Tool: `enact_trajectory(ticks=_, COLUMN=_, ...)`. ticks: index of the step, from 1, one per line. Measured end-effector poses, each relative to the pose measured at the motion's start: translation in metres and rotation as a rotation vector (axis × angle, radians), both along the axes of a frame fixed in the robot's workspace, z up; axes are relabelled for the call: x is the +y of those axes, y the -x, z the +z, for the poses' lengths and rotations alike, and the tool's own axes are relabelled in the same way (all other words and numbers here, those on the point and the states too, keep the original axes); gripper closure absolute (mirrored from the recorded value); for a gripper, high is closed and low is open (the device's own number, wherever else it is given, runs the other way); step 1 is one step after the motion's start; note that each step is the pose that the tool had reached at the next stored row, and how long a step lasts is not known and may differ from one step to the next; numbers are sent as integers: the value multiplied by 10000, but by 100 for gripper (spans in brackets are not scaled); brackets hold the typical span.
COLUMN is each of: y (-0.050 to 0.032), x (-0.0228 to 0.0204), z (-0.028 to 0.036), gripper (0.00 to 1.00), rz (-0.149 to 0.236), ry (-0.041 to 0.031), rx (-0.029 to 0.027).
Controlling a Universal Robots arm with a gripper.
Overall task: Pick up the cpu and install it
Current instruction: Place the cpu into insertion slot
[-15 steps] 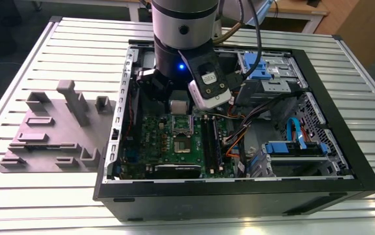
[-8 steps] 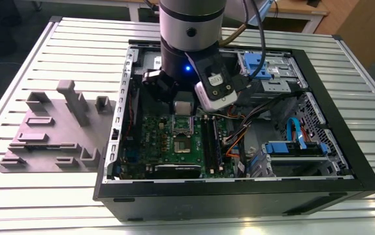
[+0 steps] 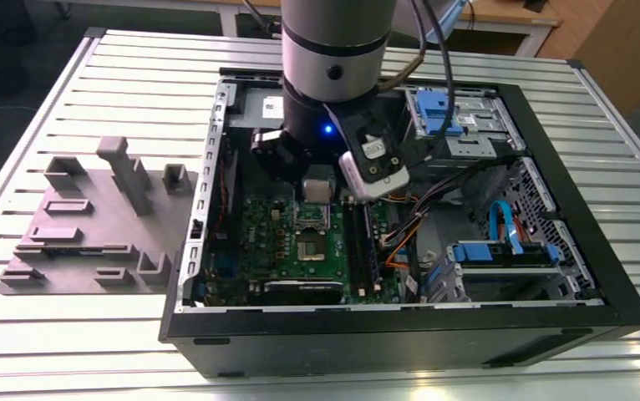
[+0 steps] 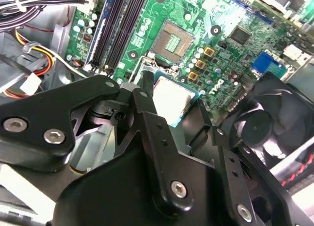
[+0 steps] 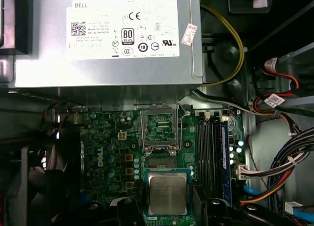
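In the exterior view a big arm [image 3: 333, 50] reaches down into an open computer case [image 3: 587, 276]. The case lies on a table [image 3: 130, 75] made of pale slats. The gripper [image 3: 317, 190] hangs just over the green board [image 3: 281, 251], a little above the socket [image 3: 314, 249]. The arm's round body and a white box [image 3: 373, 171] on it hide much of the gripper. From here I cannot make out what it holds. A grey tray [image 3: 86, 225] sits on the table at the exterior view's left, just beside the case.

In the second wrist view I look past the black fingers [image 4: 147, 96]. The cpu [image 4: 171, 96] sits between them. It is a pale square with a blue-green rim, and it is up off the board. One finger presses on its edge. The other edge is lost in the dark of the gripper. The gripper is clamped on the cpu. The socket [image 4: 171, 39] lies open beyond it. A black fan [image 4: 255, 128] is cut off at the side.

In the first wrist view the cpu [image 5: 168, 192] looks silvery. A dark fingertip stands on each side of it, and the picture's edge cuts both off. Past the cpu the socket's metal frame [image 5: 159, 125] is flipped open, next to a big grey power box [image 5: 108, 49]. Coloured wires [image 5: 274, 103] run down one side, partly hidden.
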State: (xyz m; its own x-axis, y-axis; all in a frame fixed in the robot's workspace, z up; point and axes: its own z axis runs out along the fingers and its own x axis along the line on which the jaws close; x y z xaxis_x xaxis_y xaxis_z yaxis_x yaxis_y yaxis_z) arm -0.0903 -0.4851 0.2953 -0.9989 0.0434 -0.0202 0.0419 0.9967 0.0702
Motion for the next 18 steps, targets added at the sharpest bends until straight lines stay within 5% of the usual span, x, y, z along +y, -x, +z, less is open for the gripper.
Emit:
enact_trajectory(ticks=9, y=-5, x=0, z=-157, gripper=53, rz=1, ry=0, rx=13)
enact_trajectory(ticks=18, y=-5, x=0, z=-199, gripper=53, rz=1, ry=-5, rx=12)
